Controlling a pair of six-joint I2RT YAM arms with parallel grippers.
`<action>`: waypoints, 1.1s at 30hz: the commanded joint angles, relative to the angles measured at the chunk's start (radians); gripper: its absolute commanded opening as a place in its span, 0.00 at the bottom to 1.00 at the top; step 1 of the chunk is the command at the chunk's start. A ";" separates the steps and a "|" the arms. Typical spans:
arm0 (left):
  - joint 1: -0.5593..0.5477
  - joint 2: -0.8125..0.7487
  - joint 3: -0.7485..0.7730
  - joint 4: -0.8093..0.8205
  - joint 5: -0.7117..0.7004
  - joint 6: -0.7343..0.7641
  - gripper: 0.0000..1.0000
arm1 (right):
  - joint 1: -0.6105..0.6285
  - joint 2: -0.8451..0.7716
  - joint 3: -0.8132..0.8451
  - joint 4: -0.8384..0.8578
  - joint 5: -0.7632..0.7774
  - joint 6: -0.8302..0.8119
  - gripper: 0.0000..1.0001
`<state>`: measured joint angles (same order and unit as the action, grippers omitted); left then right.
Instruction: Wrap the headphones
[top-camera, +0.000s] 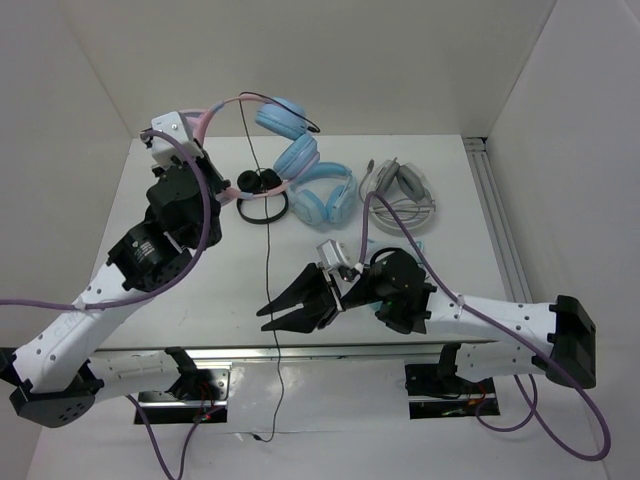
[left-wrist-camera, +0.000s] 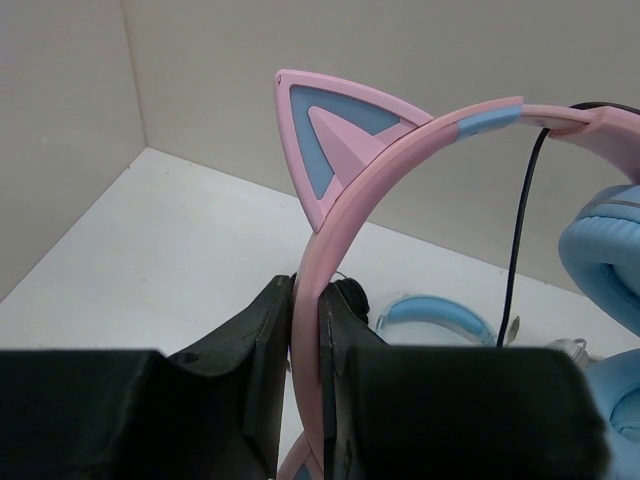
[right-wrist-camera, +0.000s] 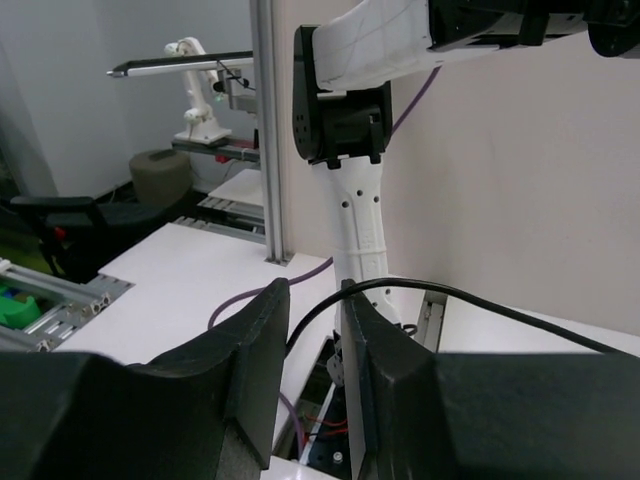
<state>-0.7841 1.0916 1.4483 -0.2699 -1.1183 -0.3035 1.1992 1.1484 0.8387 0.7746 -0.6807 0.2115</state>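
The headphones (top-camera: 283, 118) have a pink cat-ear headband (left-wrist-camera: 400, 150) and light blue ear cups (left-wrist-camera: 610, 250). My left gripper (top-camera: 203, 122) is shut on the headband and holds the pair up above the back left of the table; the band is clamped between the fingers in the left wrist view (left-wrist-camera: 305, 300). The thin black cable (top-camera: 268, 250) hangs from the band straight down past the table's front edge. My right gripper (top-camera: 265, 318) is open near the front edge. The cable (right-wrist-camera: 450, 293) passes over one fingertip and down through the gap between the jaws (right-wrist-camera: 315, 300).
On the table lie a light blue pair (top-camera: 325, 195), a grey-white pair (top-camera: 400, 195) and a black pair (top-camera: 260, 195) at the back middle. A metal rail (top-camera: 495, 210) runs along the right edge. White walls close in the back and sides.
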 joint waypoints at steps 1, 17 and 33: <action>0.006 -0.013 0.040 0.070 0.031 -0.097 0.00 | 0.011 -0.009 -0.030 0.098 0.046 -0.003 0.34; 0.080 0.017 -0.098 0.081 -0.006 0.090 0.00 | 0.068 0.016 0.411 -0.680 0.548 -0.153 0.00; 0.121 -0.128 -0.215 -0.178 0.531 0.219 0.00 | 0.068 0.246 1.040 -1.560 0.905 -0.440 0.00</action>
<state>-0.6678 1.0401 1.2209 -0.4812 -0.7006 -0.1028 1.2591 1.3907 1.8339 -0.6468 0.1452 -0.1455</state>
